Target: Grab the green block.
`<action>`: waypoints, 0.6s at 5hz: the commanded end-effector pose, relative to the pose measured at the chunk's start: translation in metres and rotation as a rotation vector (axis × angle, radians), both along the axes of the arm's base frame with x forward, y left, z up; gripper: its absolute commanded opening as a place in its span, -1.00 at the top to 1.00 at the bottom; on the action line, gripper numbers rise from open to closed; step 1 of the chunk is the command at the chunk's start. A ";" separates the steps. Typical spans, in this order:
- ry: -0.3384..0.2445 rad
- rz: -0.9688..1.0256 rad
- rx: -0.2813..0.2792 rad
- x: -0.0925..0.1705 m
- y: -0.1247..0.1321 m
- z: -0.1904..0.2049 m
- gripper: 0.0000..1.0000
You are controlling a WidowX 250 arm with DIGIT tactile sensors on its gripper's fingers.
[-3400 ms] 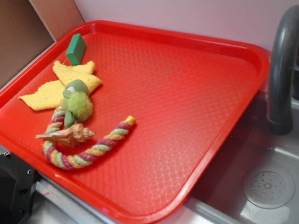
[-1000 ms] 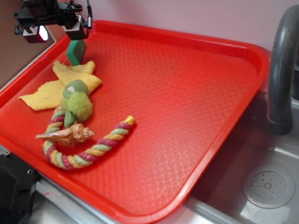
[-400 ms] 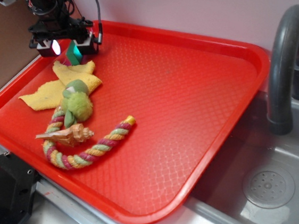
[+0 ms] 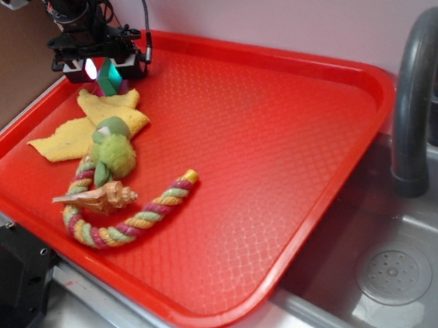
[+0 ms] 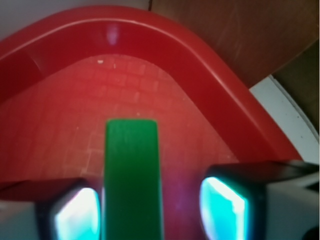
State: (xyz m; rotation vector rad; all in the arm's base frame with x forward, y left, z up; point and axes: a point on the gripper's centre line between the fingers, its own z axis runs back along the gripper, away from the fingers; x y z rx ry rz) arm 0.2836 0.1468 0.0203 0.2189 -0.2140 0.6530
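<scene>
We see the tool (image 5: 145,210) spread open, straddling the green block (image 5: 131,175) in the red tray's (image 5: 220,85) corner; next we judge it must close.

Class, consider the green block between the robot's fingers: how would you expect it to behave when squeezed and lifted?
The green block has flat, smooth sides, so it probably stays stiff and will not roll. Its smooth faces might slip in the gripper. It stands on a narrow edge on the tray, so an off-centre push could tip it.
</scene>
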 end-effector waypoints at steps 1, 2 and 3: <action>-0.008 -0.005 -0.002 -0.009 -0.004 0.047 1.00; -0.048 -0.050 -0.034 -0.011 -0.021 0.083 1.00; -0.069 -0.162 -0.081 -0.016 -0.057 0.133 1.00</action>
